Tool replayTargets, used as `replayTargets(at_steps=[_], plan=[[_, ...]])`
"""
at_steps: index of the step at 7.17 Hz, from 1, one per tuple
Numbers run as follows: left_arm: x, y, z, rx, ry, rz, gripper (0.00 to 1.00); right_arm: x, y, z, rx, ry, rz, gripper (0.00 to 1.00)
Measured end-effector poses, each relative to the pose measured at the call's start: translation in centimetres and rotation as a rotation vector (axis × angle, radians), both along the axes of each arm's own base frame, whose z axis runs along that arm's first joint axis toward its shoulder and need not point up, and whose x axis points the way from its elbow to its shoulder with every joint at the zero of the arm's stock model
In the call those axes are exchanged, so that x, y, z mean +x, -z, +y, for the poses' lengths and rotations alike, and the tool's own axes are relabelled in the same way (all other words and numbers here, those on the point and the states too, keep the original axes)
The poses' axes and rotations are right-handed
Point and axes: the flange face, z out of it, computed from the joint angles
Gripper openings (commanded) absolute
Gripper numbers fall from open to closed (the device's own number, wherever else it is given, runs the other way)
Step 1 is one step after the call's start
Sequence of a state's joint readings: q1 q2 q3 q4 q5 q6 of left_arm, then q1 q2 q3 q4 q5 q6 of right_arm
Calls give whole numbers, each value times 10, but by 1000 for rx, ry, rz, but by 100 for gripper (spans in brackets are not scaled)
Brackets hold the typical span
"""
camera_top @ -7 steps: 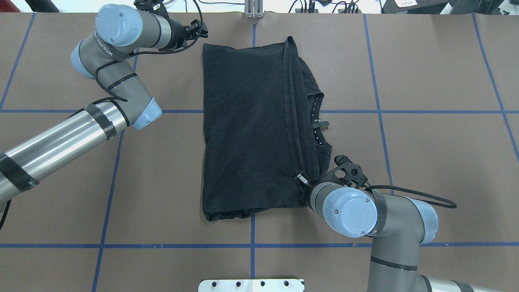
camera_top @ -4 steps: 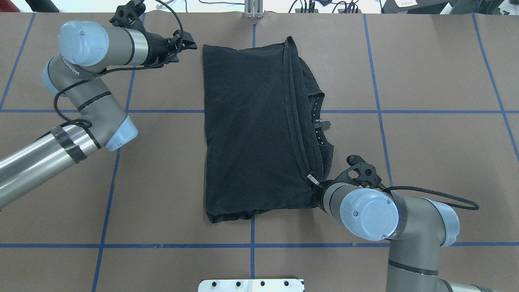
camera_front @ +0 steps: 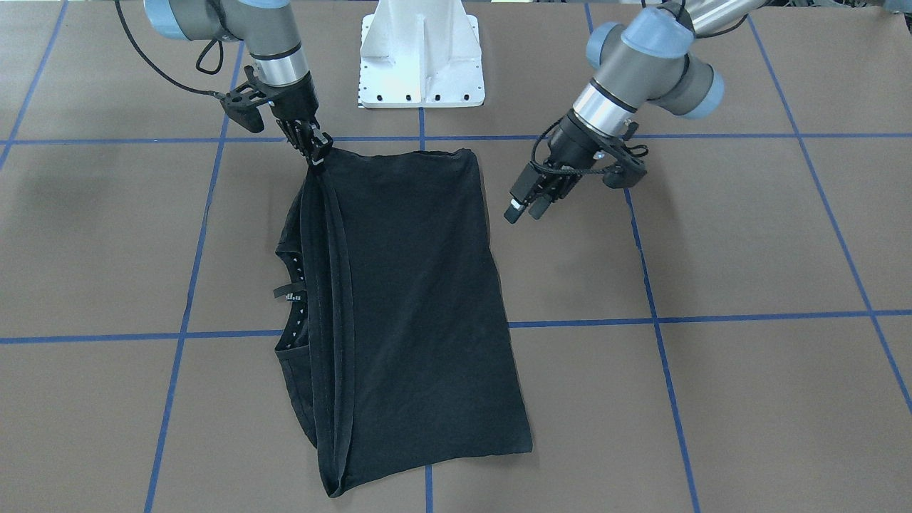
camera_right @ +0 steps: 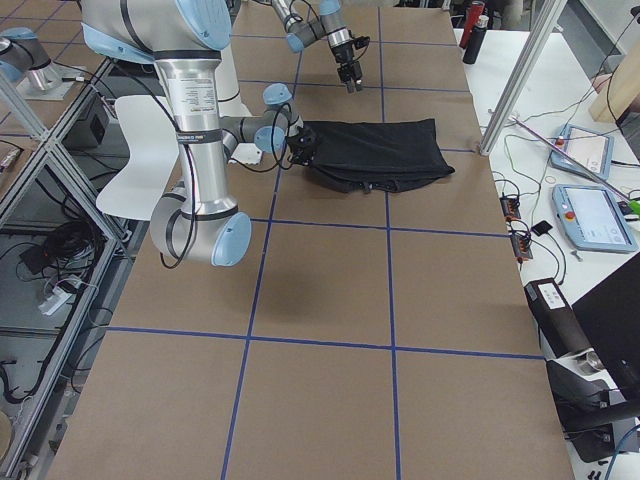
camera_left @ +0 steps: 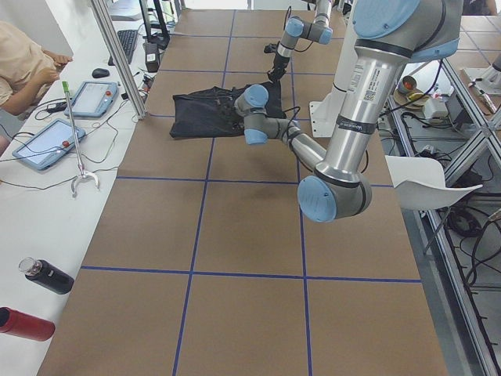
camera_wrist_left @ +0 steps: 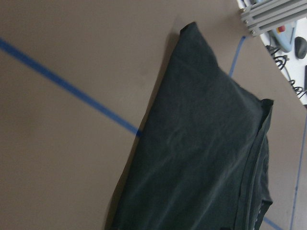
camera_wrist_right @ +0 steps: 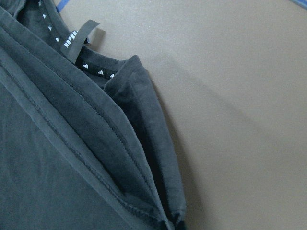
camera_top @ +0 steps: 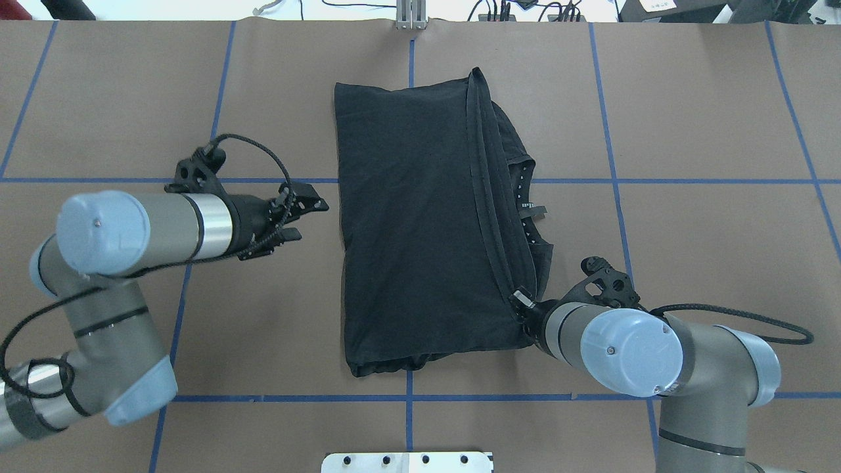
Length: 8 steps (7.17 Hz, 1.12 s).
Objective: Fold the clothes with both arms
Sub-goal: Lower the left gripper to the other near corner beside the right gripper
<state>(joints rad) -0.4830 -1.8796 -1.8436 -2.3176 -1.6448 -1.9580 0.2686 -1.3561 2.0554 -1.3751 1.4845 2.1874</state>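
T-shirt: black, folded over on itself, lying flat at the middle of the table, long side running from the robot's edge to the far edge.
hems: two stitched bands side by side on top of the fold, running from the far edge down to the near corner on the robot's right.
collar: showing from under the folded layer on the robot's right, lined with small white marks.
tag: small, sticking out past the collar onto the bare table.
right gripper: clenched on the T-shirt's near right corner, where the hems end; corner perhaps raised a little off the table, hard to judge from above.
left gripper: fingers spread with nothing between them, pointing at the T-shirt's left edge, near it but clear of the cloth.
blue tape lines: a grid over the brown table, two lines crossing under the T-shirt.
white base: at the robot's edge of the table, between the two arms.
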Motion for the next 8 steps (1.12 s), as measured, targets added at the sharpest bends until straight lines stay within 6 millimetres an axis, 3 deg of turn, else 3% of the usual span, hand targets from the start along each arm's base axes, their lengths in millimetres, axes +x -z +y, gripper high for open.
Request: replayTargets(at_steps=[1,3,5,8], plan=[[26,4,42,-47,-8,-4,74,3,3,2,-3,6,-9,0],[66,-4,93,-93,-22,-23,73,7,6,4,-10,15,-19,0],[82,-12,115,-104,-43,-43,70,8,4,5,-12,16,-18,0],[94,-15,131,-121,-68,-58,54,8,5,5,-12,17,-20,0]])
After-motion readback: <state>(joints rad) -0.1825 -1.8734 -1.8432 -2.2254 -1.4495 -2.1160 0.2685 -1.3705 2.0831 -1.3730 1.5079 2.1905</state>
